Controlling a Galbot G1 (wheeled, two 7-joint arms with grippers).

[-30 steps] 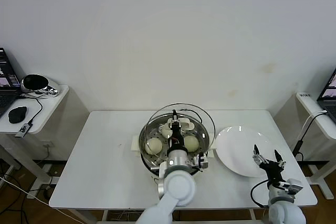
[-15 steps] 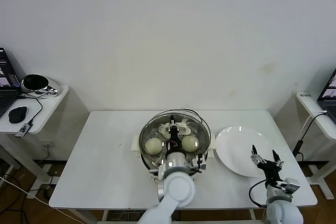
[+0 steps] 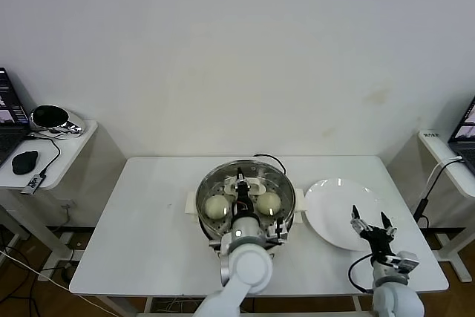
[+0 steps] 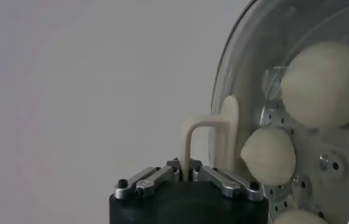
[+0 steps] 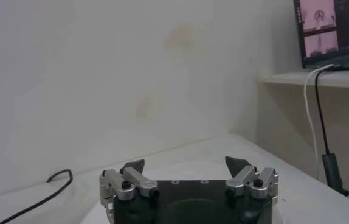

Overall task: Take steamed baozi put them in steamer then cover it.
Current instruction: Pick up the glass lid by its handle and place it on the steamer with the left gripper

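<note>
The steel steamer [image 3: 210, 217] stands mid-table with cream-white baozi [image 3: 217, 206] inside. The clear glass cover [image 3: 282, 183] lies flat on its rim. My left gripper [image 3: 240, 184] is shut on the cover's cream handle [image 4: 194, 137] at its centre. In the left wrist view the cover [image 4: 241, 36] shows with baozi [image 4: 326, 83] seen through the glass. My right gripper [image 3: 369, 223] is open and empty, above the near edge of the white plate [image 3: 330, 209].
A black cable [image 3: 271, 159] runs behind the steamer. Side tables with a laptop, mouse [image 3: 24, 161] and other gear stand at far left and far right.
The cover, held tilted above the steamer a second ago, has come down flat onto the steamer's rim. My left gripper came down with it. The right gripper has drifted slightly left.
</note>
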